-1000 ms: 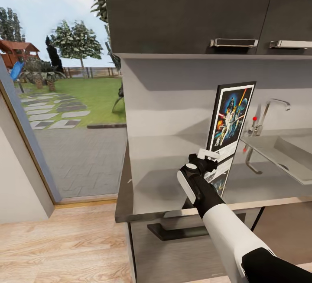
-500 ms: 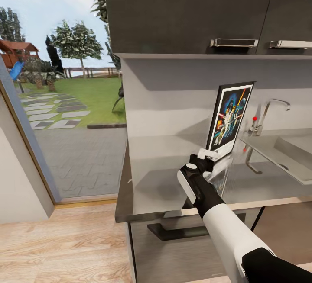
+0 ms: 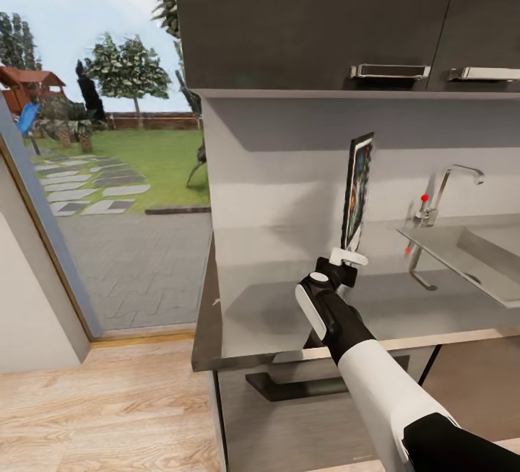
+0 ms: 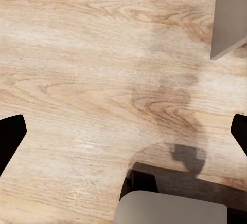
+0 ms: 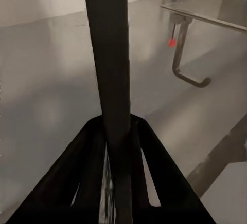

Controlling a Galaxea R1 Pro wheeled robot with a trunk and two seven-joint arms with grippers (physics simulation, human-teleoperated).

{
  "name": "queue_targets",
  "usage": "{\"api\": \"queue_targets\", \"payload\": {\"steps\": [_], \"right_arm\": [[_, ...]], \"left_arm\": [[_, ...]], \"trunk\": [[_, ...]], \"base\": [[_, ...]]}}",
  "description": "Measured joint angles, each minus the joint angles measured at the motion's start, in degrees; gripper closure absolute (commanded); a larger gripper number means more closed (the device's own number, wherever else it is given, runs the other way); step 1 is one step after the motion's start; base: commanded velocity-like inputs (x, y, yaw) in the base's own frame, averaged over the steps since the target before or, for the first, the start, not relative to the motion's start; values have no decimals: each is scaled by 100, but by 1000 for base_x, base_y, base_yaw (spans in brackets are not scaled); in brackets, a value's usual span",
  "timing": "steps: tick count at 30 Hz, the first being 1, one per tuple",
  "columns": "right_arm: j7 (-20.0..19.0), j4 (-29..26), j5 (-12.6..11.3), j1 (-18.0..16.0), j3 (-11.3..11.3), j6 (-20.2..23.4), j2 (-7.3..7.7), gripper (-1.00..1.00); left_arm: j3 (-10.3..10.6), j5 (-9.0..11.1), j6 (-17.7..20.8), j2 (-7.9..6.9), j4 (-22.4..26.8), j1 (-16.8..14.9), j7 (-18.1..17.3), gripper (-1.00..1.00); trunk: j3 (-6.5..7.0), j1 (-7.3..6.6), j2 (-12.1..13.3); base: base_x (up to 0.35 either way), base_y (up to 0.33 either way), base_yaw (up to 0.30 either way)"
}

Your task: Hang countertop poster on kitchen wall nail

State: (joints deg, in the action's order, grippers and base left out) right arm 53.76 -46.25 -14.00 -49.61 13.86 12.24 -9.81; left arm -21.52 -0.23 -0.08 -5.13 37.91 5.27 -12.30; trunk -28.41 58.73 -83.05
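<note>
The poster (image 3: 358, 190) stands upright above the grey kitchen countertop (image 3: 274, 299), turned almost edge-on to the head camera, so only a thin strip of its colourful art shows. My right gripper (image 3: 348, 255) is shut on its bottom edge. In the right wrist view the black frame (image 5: 110, 54) rises as a dark bar from between the closed fingers (image 5: 85, 157). My left gripper (image 4: 123, 134) hangs open over the wooden floor, its black fingertips (image 4: 10, 131) far apart with nothing between them.
A chrome faucet (image 3: 448, 183) and sink (image 3: 469, 255) lie to the right of the poster. Dark upper cabinets (image 3: 318, 17) hang overhead. A large glass door (image 3: 108, 169) onto the garden stands at left. Wooden floor (image 3: 94, 414) spreads in front of the counter.
The poster has turned in my right gripper from facing the head camera to nearly edge-on. The arm itself has hardly moved.
</note>
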Motion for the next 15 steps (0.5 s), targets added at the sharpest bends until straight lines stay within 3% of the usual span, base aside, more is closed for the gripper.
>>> {"api": "queue_targets", "payload": {"steps": [11, 15], "right_arm": [[22, -2, 2, 0, -1, -3, -1, 100], [21, -6, 1, 0, 0, -4, 1, 100]], "left_arm": [[0, 4, -2, 0, 8, 0, 0, -100], [-2, 3, 0, 1, 9, 0, 0, -100]], "trunk": [[0, 0, 0], [0, 2, 1]], "base": [[-9, 0, 0], [-179, 0, 0]]}}
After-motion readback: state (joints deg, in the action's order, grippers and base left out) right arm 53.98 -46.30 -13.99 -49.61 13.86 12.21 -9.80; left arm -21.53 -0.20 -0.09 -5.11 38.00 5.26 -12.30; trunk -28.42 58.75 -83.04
